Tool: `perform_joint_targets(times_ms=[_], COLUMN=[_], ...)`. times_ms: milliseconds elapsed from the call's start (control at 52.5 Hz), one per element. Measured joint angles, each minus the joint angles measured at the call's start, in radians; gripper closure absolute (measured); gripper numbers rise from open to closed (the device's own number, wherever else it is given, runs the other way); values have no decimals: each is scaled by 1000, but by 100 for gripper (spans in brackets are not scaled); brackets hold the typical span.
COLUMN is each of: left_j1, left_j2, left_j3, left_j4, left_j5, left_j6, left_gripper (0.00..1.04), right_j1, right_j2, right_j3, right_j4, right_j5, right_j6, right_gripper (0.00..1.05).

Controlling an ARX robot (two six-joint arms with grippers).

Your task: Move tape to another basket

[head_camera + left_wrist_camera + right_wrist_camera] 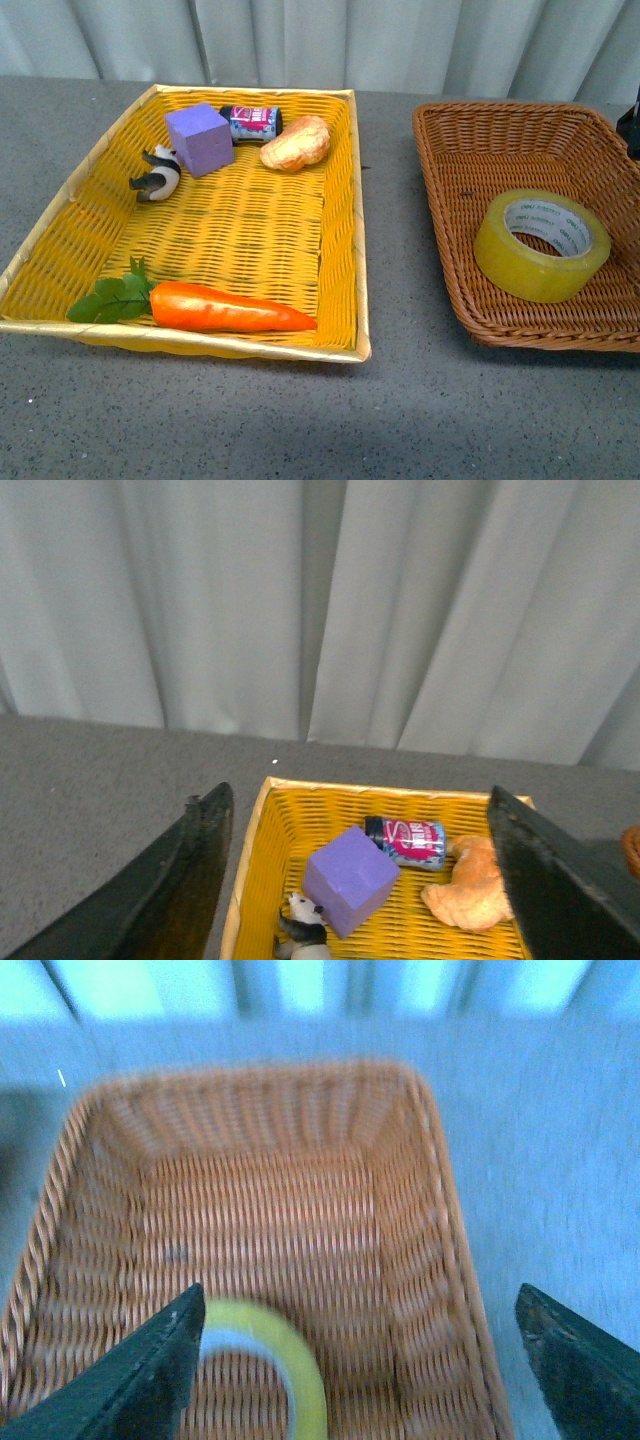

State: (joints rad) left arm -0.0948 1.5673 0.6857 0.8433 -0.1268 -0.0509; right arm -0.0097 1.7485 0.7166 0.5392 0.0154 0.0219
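The tape (530, 270), a wide yellowish roll with a white printed core, lies flat in the brown wicker basket (440, 200) at the right. The blurred right wrist view shows the tape (300, 1370) on the brown basket's floor (260, 1210). My right gripper (358, 1295) is open above that basket, and the tape sits by one finger (150, 1370). A dark bit of my right arm (632, 125) shows at the front view's right edge. My left gripper (357, 792) is open and empty, above the far end of the yellow basket (250, 860).
The bright yellow basket (360, 250) at the left holds a purple cube (200, 138), a small can (252, 121), a bread piece (296, 142), a black-and-white toy animal (158, 172) and a carrot (225, 308). Grey tabletop (390, 200) separates the baskets. Curtains hang behind.
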Motion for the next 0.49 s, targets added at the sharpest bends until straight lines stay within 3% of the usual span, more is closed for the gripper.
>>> perform_joint_targets(times_ms=[57,133,209,324,419,495], left_j1=[8,16,23,40,82,93], left_j2=[-63,-127,-176,-260,-325,-373], left_j3=[-95,-187,-257,-352,-415,-452], left_j4=[71,99,111,119,119,112], left_j5=[37,53,61,77,122,121], left_j6=[21,32,36,40,43,43], left_gripper=[45,62,77,100,101,101], right_j1=[5,11,9,9,10,10], right_j2=[34,-13,-97,-237,-326,-380], right_j3=[-134,-259,-318,-404,-462,-500], right_j4=[389,668,712,637,618,600], right_j5=[-10,-16,-12,-13,-13,-13], right_j6=[-9,-18,-18,-19,-19,-22], right_gripper=[29,47,62,85,102,104])
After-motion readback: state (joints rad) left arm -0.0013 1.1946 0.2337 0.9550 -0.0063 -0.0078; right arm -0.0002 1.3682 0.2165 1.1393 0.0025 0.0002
